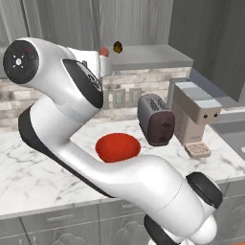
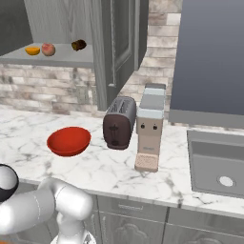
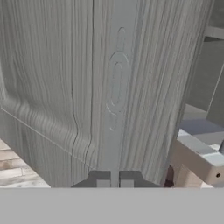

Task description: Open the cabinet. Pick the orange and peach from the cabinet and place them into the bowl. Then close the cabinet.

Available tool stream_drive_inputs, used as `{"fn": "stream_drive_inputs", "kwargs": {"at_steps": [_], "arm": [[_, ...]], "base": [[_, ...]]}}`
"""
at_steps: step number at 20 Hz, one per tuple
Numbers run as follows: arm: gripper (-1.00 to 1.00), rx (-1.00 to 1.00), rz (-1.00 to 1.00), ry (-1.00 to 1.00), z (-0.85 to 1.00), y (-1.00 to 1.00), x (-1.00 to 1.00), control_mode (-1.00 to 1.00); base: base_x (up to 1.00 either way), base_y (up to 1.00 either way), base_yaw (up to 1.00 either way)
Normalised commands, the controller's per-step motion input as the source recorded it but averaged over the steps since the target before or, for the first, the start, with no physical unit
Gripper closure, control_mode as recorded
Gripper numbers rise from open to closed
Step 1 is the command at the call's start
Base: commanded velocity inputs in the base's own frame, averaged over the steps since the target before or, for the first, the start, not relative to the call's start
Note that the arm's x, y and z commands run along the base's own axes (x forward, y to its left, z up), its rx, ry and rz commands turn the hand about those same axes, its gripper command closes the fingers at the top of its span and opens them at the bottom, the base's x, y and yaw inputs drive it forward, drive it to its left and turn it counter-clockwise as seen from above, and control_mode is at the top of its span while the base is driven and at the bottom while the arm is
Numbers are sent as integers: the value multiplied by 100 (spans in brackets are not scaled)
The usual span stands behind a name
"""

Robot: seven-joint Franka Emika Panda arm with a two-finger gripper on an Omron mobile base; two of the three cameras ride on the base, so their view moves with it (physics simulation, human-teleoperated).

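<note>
Gripper (image 3: 114, 183) fingers stand nearly together against the grey door panel of the cabinet (image 3: 87, 87), while the orange (image 2: 32, 50) and the peach (image 2: 48, 49) lie on its shelf.

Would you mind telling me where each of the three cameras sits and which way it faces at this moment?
Left base view: behind the arm to its left, facing the counter with the bowl and toaster; the white arm crosses the foreground.
Right base view: behind the arm to its right, facing the counter with the bowl, toaster, coffee machine and sink; the arm's base shows at lower left.
Hand view: on the hand, close against a grey cabinet door; the gripper shows at the bottom.
Both base views share the bowl, toaster and coffee machine.
</note>
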Motion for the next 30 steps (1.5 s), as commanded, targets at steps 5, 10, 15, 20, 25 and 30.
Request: {"fn": "stream_drive_inputs", "kwargs": {"at_steps": [5,10,15,20,25,30], "arm": [[-100,0,-3,8,-9,15,0,-100],[-100,0,0,2,0,-1,-19,-100],[-100,0,0,0,5,-7,-51,-100],[-100,0,0,2,4,-28,-58,-100],[-100,10,1,8,0,-59,-22,-100],[-100,16,5,-2,0,-77,-9,-100]], "base": [[0,0,0],[0,0,0],[0,0,0],[0,0,0],[0,0,0],[0,0,0]]}}
